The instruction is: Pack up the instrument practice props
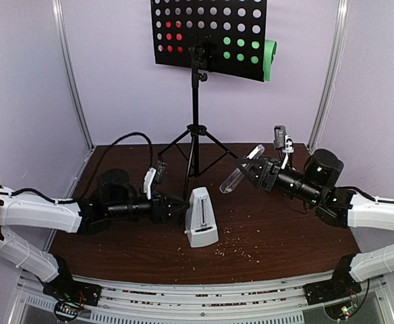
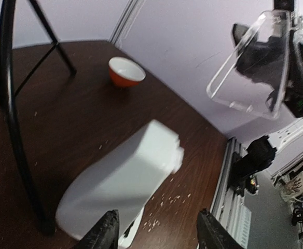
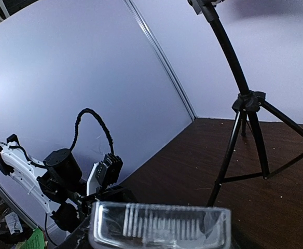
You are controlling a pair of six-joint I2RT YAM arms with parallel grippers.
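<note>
Holding clear cover (image 1: 236, 177), right gripper (image 1: 250, 167), metronome (image 1: 201, 217) beside left gripper (image 1: 181, 205)

One black perforated music stand (image 1: 209, 30) was counted, two music sheets, one green sheet (image 1: 270, 59) and one red sheet (image 1: 179, 36), one white pyramid metronome (image 1: 200, 217), one clear plastic cover (image 1: 241, 170), one orange-and-white bowl (image 2: 126, 72), two robot arms, a left arm (image 1: 42, 212) and a right arm (image 1: 379, 212).

We have the stand (image 1: 195, 101) at the back of the table (image 1: 285, 236), centred, with the sheets (image 1: 270, 59) on the far side of its desk. The metronome (image 1: 201, 217) stands upright in front of its legs, with the left gripper (image 1: 180, 206) just to its left. Right of the metronome and off the table, the cover (image 1: 236, 174) sits in the right gripper (image 1: 252, 169). From the left wrist, the bowl (image 2: 126, 71) lies on the table beyond the metronome.
</note>
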